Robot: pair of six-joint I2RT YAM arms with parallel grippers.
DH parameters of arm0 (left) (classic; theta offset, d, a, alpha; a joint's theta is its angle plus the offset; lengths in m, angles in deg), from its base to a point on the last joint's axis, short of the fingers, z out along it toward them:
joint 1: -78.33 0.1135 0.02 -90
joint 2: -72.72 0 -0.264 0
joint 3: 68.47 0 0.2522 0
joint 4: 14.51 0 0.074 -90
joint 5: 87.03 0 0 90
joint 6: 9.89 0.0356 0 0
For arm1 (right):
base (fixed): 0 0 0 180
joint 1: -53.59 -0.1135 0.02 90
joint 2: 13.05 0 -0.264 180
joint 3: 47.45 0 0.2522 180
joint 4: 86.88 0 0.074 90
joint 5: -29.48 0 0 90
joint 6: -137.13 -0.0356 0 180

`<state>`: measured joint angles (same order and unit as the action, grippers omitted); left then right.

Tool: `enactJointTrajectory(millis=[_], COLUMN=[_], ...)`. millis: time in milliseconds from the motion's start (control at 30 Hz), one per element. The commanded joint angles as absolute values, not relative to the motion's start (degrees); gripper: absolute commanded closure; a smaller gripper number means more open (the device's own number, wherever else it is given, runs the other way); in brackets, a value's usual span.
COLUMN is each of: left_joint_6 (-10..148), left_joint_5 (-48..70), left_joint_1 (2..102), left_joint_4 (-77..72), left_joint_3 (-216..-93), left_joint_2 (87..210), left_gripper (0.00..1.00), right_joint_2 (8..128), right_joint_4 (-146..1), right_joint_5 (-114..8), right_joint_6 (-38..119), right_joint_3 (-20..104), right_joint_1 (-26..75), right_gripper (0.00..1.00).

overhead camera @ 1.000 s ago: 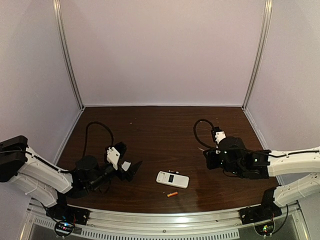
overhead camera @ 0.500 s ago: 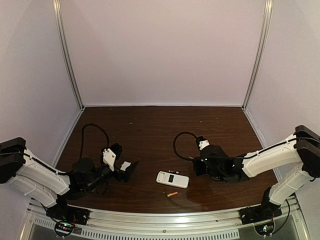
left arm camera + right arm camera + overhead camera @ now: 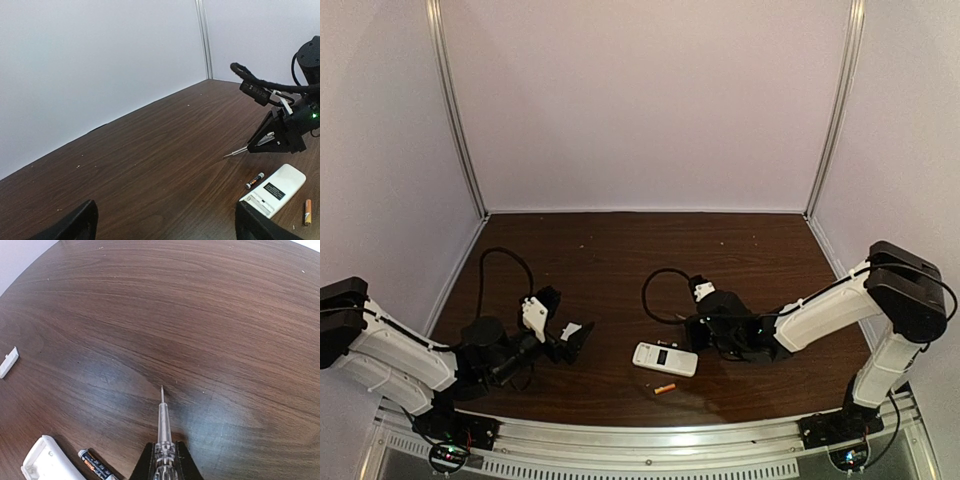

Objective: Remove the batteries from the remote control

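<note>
Top view: remote [image 3: 665,358] is lying lower centre on the table [image 3: 620,260], with the orange battery [image 3: 664,388] just below it, not touching. Right pincer [image 3: 695,330] is sitting just right of the remote's top edge; its grip isn't readable from here. Left pincer [image 3: 578,342] is resting lower left, well apart from the remote, jaws spread wide and holding nothing. Looks like it's parked out of the way.

Left wrist view: right pincer [image 3: 280,137] at right edge is clamping a screwdriver [image 3: 245,149], tip angling down to the wood. Probably the pry tool. Dark battery [image 3: 254,180] is lying just beside the remote [image 3: 272,191] at lower right, orange battery [image 3: 307,211] on its other side. Both look out already.

Right wrist view: the screwdriver [image 3: 161,415] is running up from the pinched jaws at bottom centre, nothing blocking the tip. Remote [image 3: 47,460] and dark battery [image 3: 97,466] are sitting lower left. White cover [image 3: 9,361] is lying at left edge, well clear.
</note>
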<state>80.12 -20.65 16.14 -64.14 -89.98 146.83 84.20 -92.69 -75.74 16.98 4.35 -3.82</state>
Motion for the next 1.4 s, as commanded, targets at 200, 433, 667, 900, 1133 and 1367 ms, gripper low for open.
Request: enactJointTrajectory(millis=[200, 433, 667, 900, 1133, 1367], left_joint_6=[78.44, 78.44, 78.44, 78.44, 78.22, 78.18], left_joint_5=[-21.11, -21.09, -21.11, -21.24, -21.18, -21.44], left_joint_1=[16.46, 16.46, 16.46, 16.47, 16.50, 16.53], left_joint_4=[-65.96, -65.88, -65.88, -65.88, -65.88, -65.96], left_joint_3=[-88.91, -88.86, -88.82, -88.76, -88.65, -88.56], left_joint_2=[145.76, 145.63, 145.50, 145.46, 145.08, 144.89], left_gripper=[0.02, 0.03, 0.03, 0.03, 0.03, 0.03], right_joint_2=[88.23, 88.91, 88.54, 85.71, 78.73, 70.89], right_joint_4=[-93.44, -93.47, -93.29, -92.07, -87.04, -81.28], right_joint_5=[-75.34, -75.06, -74.55, -73.63, -75.06, -79.43], right_joint_6=[17.16, 17.10, 16.99, 17.07, 18.62, 21.21], right_joint_3=[6.38, 6.43, 6.63, 6.93, 8.11, 9.01], right_joint_1=[-4.11, -4.09, -4.07, -4.07, -4.11, -4.03], right_gripper=[0.82, 0.79, 0.79, 0.71, 0.50, 0.24])
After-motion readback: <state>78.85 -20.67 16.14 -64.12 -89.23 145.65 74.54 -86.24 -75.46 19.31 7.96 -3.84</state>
